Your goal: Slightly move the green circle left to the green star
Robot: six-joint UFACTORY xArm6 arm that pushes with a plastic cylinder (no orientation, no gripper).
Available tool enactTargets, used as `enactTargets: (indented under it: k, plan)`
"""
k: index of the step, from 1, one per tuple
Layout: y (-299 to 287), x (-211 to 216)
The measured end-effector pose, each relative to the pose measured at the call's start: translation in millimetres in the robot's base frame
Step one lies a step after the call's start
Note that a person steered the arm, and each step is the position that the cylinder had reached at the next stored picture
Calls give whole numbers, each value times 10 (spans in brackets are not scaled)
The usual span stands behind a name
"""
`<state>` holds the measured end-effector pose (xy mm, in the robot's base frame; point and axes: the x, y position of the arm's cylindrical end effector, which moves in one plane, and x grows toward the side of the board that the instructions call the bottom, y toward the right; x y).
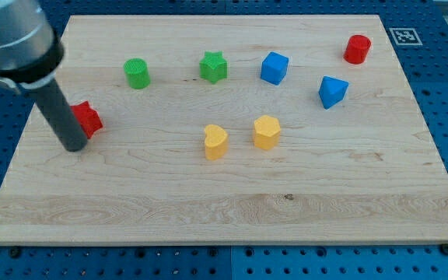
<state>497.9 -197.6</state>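
Note:
The green circle [137, 73] stands on the wooden board toward the view's upper left. The green star [214, 67] stands to its right, about a hundred pixels away, at nearly the same height. My tip [74, 145] rests on the board at the view's left, below and to the left of the green circle. It is right beside a red block [89, 117], partly covering its left side.
A blue cube [274, 68] and a blue block [332, 91] lie right of the star. A red cylinder [357, 48] is at the top right. A yellow heart-like block [215, 141] and a yellow hexagon [266, 131] sit mid-board. The board's left edge [22, 148] is near my tip.

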Motion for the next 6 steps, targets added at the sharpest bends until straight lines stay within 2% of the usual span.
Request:
enactTargets:
  k: [1,2,4,6]
  plan:
    - [526,173]
    - [696,-83]
    - [770,-958]
    - [730,-1513]
